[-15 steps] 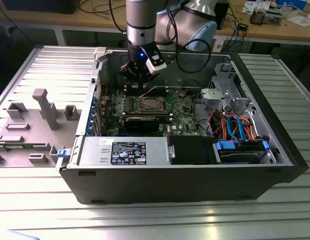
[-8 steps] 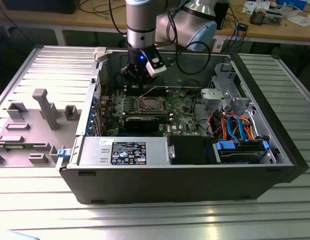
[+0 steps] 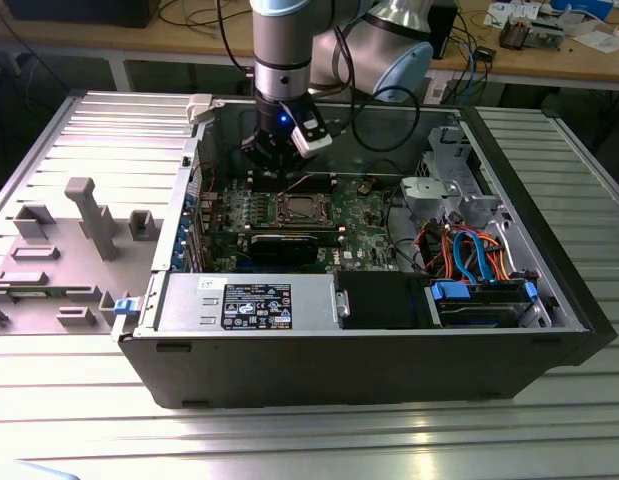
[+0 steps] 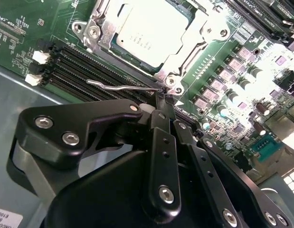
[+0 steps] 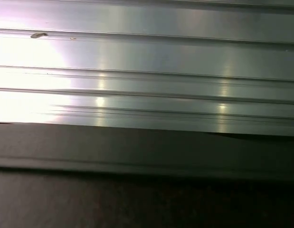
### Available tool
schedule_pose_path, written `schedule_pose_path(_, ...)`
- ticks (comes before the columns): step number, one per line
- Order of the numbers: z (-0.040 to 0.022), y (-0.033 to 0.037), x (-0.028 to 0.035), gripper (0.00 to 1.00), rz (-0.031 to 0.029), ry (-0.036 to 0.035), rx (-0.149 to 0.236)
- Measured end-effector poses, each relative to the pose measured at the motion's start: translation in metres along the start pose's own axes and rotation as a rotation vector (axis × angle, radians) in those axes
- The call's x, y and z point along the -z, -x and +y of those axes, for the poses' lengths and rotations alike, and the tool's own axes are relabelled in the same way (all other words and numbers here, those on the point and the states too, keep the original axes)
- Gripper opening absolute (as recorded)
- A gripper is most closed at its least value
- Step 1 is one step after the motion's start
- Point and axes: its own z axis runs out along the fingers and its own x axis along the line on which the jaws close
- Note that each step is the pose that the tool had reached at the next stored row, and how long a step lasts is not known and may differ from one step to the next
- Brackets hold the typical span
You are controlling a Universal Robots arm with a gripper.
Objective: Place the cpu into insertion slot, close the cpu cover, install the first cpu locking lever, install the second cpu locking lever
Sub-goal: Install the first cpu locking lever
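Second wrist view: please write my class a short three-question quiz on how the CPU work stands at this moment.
1. True or false: the cpu cover lies down around the cpu.
2. The tool is nearest to: A) the thin wire locking lever; B) the graphics card; C) the drive cage.
3. What colour is the motherboard?

Key: 1 true; 2 A; 3 green.
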Motion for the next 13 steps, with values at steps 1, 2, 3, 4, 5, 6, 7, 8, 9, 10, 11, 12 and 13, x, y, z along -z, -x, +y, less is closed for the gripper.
schedule_pose_path(1,-0.0001,0.0001,-0.0003,0.11,0.0001,0.0,0.0)
schedule_pose_path(2,-0.0002,0.0003,-0.0005,0.11,0.0001,0.0001,0.0)
schedule_pose_path(3,-0.0003,0.0008,-0.0007,0.11,0.0002,0.0001,0.0)
schedule_pose_path(4,-0.0005,0.0013,-0.0008,0.11,0.0002,0.0001,0.0)
schedule_pose_path(5,-0.0006,0.0019,-0.001,0.11,0.0,0.0003,0.0)
schedule_pose_path(6,-0.0006,0.0032,-0.0012,0.11,0.0001,0.0002,0.0)
schedule_pose_path(7,-0.0007,0.004,-0.0013,0.11,0.0002,0.0002,0.0)
schedule_pose_path(8,-0.0007,0.0052,-0.0015,0.11,0.0004,0.0001,0.0)
schedule_pose_path(9,-0.0008,0.0067,-0.0016,0.11,0.0008,0.0001,0.0)
schedule_pose_path(10,-0.0009,0.0084,-0.0019,0.11,0.0012,0.0001,0.0)
schedule_pose_path(11,-0.001,0.0097,-0.0021,0.11,0.0014,0.0002,0.0)
schedule_pose_path(12,-0.0011,0.0114,-0.0025,0.11,0.0016,0.0003,0.0)
schedule_pose_path(13,-0.0012,0.0124,-0.0027,0.11,0.0017,0.0003,0.0)
